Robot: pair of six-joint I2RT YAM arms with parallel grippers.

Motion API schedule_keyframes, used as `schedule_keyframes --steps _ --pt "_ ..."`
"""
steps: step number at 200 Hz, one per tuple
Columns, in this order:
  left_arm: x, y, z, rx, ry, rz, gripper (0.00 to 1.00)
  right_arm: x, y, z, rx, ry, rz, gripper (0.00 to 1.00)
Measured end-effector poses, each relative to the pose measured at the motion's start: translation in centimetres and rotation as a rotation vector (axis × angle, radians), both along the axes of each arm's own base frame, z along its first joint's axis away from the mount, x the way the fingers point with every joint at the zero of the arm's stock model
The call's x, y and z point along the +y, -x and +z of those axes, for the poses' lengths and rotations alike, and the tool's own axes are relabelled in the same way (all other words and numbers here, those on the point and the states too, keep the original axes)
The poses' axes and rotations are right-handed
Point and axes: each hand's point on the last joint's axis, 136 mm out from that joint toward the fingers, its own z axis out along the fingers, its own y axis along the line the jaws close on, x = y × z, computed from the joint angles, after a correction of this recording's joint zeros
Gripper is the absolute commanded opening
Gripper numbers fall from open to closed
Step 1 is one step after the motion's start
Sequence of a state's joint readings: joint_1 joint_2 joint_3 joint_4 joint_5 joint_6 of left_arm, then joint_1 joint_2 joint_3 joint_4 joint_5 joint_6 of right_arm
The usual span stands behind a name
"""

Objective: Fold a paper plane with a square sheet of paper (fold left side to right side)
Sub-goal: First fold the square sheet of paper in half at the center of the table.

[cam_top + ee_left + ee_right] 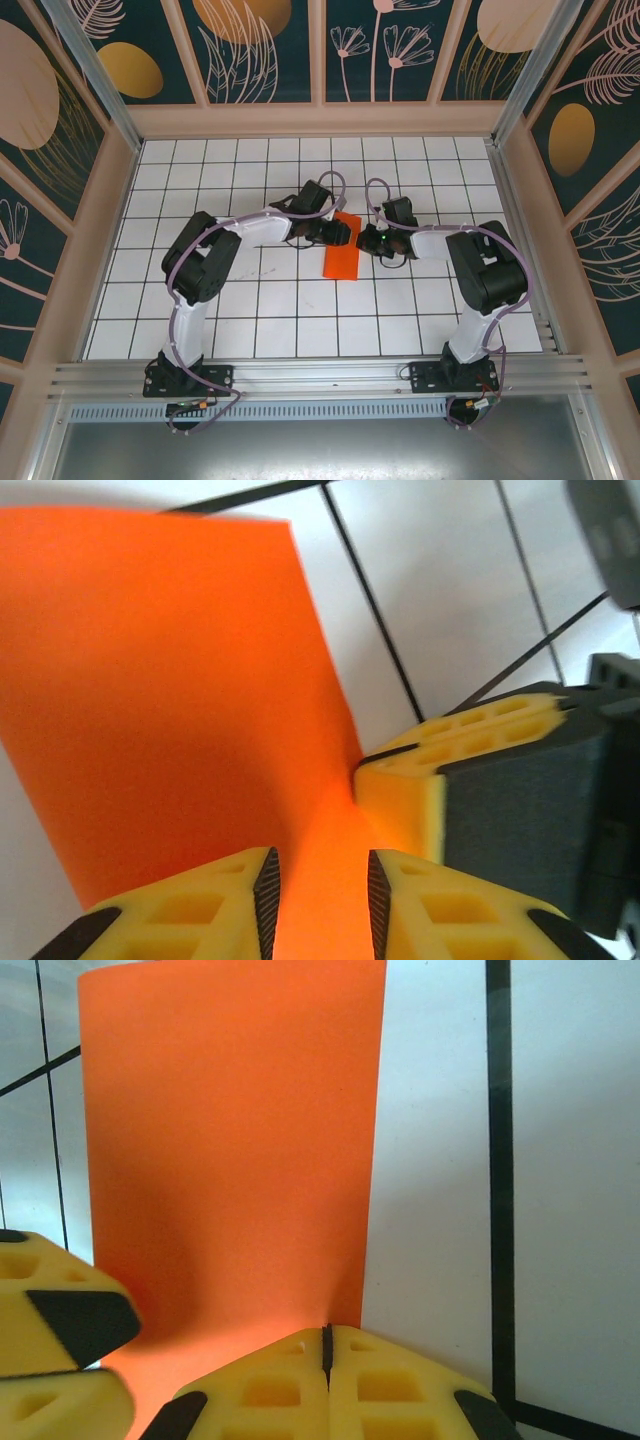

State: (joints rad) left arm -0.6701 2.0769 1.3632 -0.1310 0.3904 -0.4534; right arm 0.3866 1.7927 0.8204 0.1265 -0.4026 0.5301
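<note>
I'm creasing the halved square sheet of paper [342, 262], centre frame. The right gripper [326, 1345] is closed and the left gripper [320, 885] slightly apart. Next, I judge: press flat.

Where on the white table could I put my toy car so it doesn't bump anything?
The near tiles of the table are bare, between the left arm and the right arm, in front of the orange paper. The far row along the back wall is bare too. The middle is crowded: the left gripper and right gripper meet at the paper.
</note>
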Motion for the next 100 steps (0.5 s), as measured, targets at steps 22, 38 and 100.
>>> schedule_keyframes --steps 22,38,100 --pt "0.5 0.2 -0.8 0.004 -0.024 0.012 0.3 0.0 0.0 0.0 0.001 0.006 0.0 0.0" --pt "0.9 0.3 -1.3 0.005 -0.042 0.021 0.3 0.0 0.0 0.0 0.003 0.01 0.003 0.0" --pt "1.8 0.4 -2.4 0.001 -0.07 0.04 0.28 0.0 0.0 -0.1 0.002 0.026 0.02 0.0"
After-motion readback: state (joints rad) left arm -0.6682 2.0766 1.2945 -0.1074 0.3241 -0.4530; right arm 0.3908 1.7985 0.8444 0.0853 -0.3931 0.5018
